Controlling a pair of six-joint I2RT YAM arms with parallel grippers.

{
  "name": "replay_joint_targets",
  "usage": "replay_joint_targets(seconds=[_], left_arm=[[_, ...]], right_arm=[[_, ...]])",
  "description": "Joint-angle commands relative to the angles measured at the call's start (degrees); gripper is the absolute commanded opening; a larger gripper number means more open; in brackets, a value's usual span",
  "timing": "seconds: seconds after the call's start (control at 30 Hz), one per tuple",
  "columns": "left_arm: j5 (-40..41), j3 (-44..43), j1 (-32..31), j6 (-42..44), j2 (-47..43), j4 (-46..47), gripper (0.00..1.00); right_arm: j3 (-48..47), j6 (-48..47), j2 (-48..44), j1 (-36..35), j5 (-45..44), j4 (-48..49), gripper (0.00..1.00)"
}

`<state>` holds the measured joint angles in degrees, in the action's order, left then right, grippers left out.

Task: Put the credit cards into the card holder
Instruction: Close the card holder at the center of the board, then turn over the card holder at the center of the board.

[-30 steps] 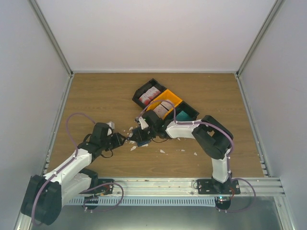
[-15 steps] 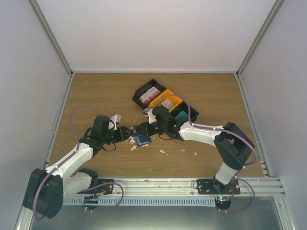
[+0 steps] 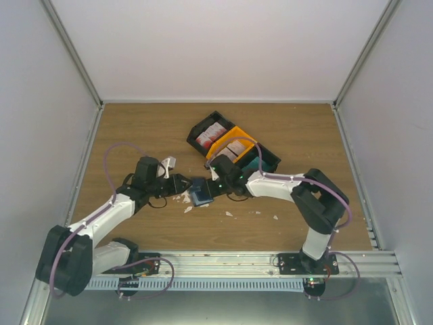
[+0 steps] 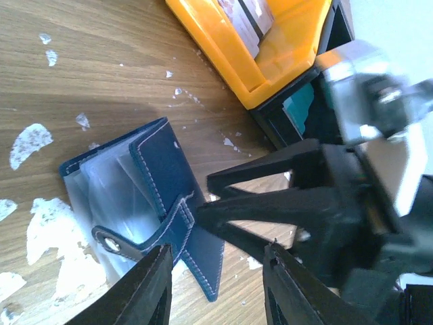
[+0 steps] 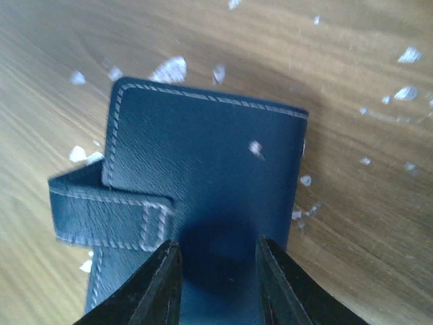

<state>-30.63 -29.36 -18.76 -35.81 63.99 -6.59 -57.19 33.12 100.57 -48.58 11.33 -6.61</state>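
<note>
As right gripper [image 5: 218, 245] overhangs it, card holder [image 4: 159, 175] lies ajar.

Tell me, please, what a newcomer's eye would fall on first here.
The navy card holder lies mid-table, with the left gripper and right gripper on either side of it, jaws apart. Behind it, a bright orange tray holds credit cards. White scraps litter the wood.

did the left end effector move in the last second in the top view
Yes. The left end effector shifted away from the near edge and slightly right, closer to the orange tray, which stayed put.
</note>
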Motion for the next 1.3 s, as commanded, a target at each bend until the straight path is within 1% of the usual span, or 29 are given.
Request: replay_joint_targets(seconds=[0.0,0.1,0.27,0.4,0.47,0.77,0.9,1.0,1.27], left_arm=[[-1.29,-2.96,-1.18,2.34,3.02,2.76,0.38],[-1.25,-3.17,-1.65,2.46,5.19,3.77,0.34],[-2.28,-3.23,-2.05,2.86,10.08,5.77,0.31],[-3.14,-3.87,-2.45,3.46,14.0,6.49,0.29],[-2.14,-4.34,-2.59,3.76,15.67,5.8,0.28],[2.25,-4.18,-3.24,5.94,20.96,1.54,0.27],[6.21,-3.89,-3.37,6.53,22.2,-0.52,0.26],[8.19,-3.14,-3.43,6.78,22.3,-0.86,0.25],[9.64,-1.74,-3.39,6.57,23.55,-0.63,0.23]], right_arm=[[-4.14,-4.63,4.74,-2.51,-6.15,-7.69,0.32],[-4.78,-4.12,6.51,-3.25,-8.45,-9.02,0.31],[-4.23,-2.58,8.11,-3.51,-9.12,-9.34,0.3],[-3.02,-1.44,7.34,-3.5,-8.86,-8.24,0.29],[-2.51,-0.84,6.47,-3.37,-8.37,-7.46,0.29],[-0.76,0.57,2.07,-2.22,-3.28,-2.08,0.3],[0.37,1.93,-0.65,-1.15,-3.12,-0.46,0.3],[2.07,3.21,-2.55,0.33,-2.78,1.05,0.32],[3.6,4.1,1.02,3.05,4.9,2.68,0.39]])
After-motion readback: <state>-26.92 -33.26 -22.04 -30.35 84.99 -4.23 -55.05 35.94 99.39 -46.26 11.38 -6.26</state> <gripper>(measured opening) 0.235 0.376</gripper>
